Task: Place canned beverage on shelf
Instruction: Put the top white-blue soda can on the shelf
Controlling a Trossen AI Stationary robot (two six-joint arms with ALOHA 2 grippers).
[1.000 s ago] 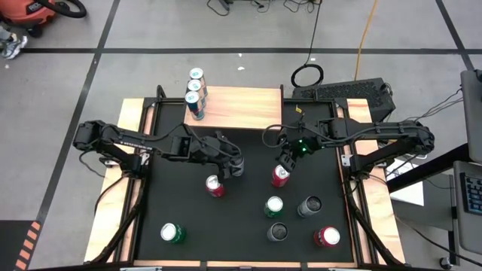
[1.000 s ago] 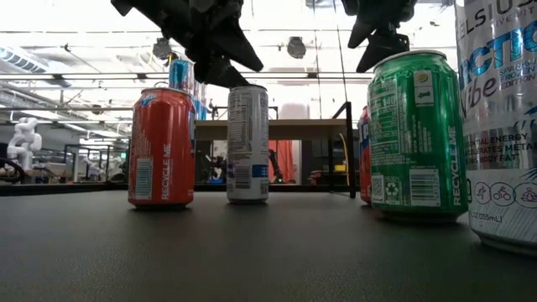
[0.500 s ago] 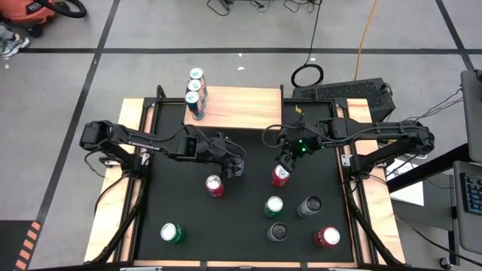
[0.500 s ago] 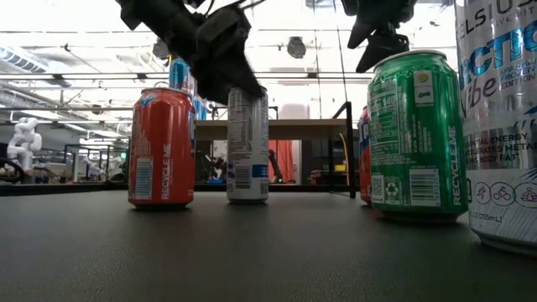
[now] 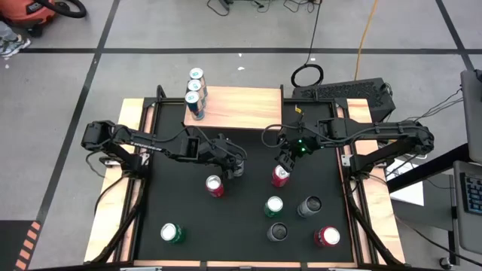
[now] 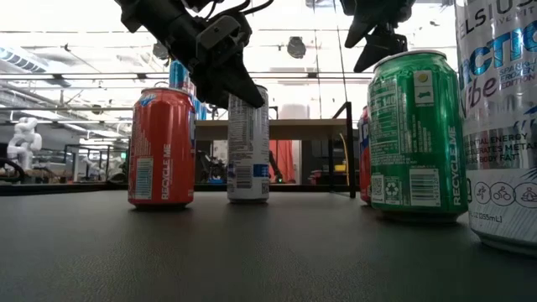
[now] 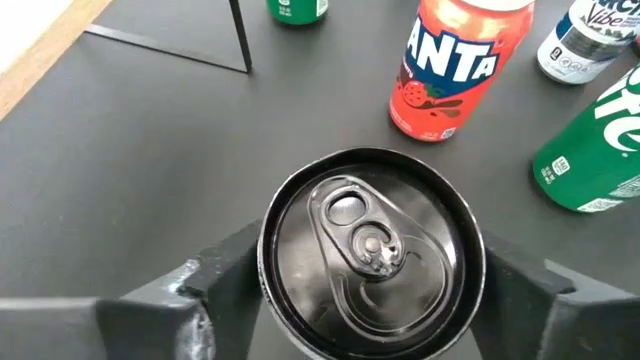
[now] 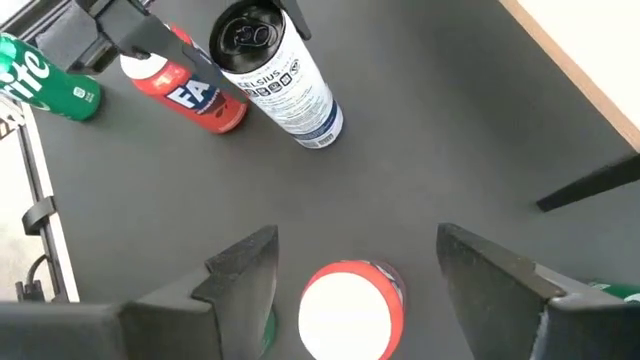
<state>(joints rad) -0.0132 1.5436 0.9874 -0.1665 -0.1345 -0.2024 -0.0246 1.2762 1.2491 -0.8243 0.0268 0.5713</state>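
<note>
On the black worktop (image 5: 181, 203), the left gripper (image 7: 365, 290) sits down over a white can (image 6: 248, 147), its fingers (image 7: 215, 275) flanking the black lid, closing but whether they touch I cannot tell. A red Fanta can (image 5: 215, 185) stands just beside. The right gripper (image 8: 350, 265) hangs with fingers apart above another red can (image 5: 280, 175). The shelf (image 5: 241, 107) at the far edge carries three cans (image 5: 196, 92).

The black tabletop (image 5: 188, 218) carries eight upright cans: a slim white can (image 6: 248, 144) beside a red Fanta can (image 5: 215, 186), another red can (image 5: 280, 175), two green cans (image 5: 172, 232) (image 5: 274, 206), two dark cans (image 5: 309, 205) (image 5: 277, 232) and a red can (image 5: 327, 237). At its far edge, the light-wood shelf (image 5: 245, 108) bears three blue cans (image 5: 196, 92) along its left end.
</note>
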